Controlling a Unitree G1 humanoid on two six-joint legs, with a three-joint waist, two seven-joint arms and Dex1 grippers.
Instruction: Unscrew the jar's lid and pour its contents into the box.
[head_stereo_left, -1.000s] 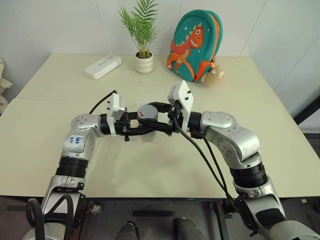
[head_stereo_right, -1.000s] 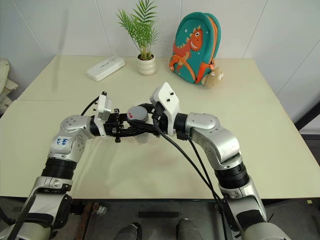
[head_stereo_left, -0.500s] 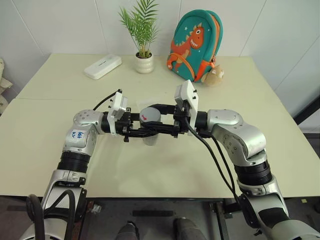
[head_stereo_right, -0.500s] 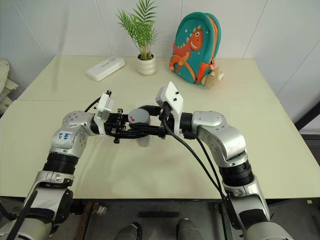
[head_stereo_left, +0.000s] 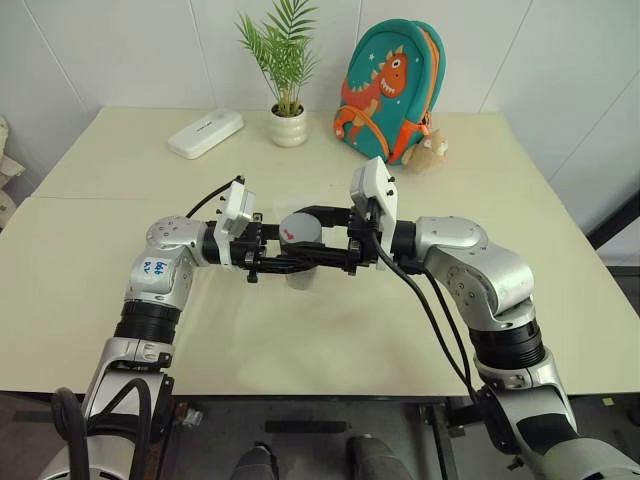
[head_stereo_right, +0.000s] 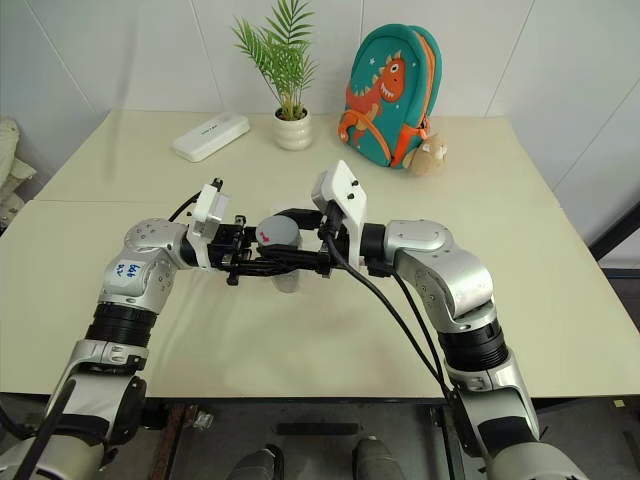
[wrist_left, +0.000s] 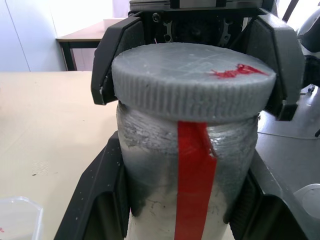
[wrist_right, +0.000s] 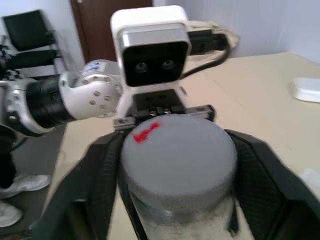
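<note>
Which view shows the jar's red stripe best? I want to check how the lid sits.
The left wrist view: the red stripe runs down the jar under the grey lid. The right wrist view shows the lid top; the head views show little of the jar.

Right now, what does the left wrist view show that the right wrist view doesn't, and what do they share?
Left wrist view, not the right: the red strip down the clear cylindrical jar, and a corner of the clear plastic square box. Right wrist view, not the left: the white oblong case and the left arm's white wrist camera. Both: the round grey screw lid, still on the jar, flanked by the right pincer.
</note>
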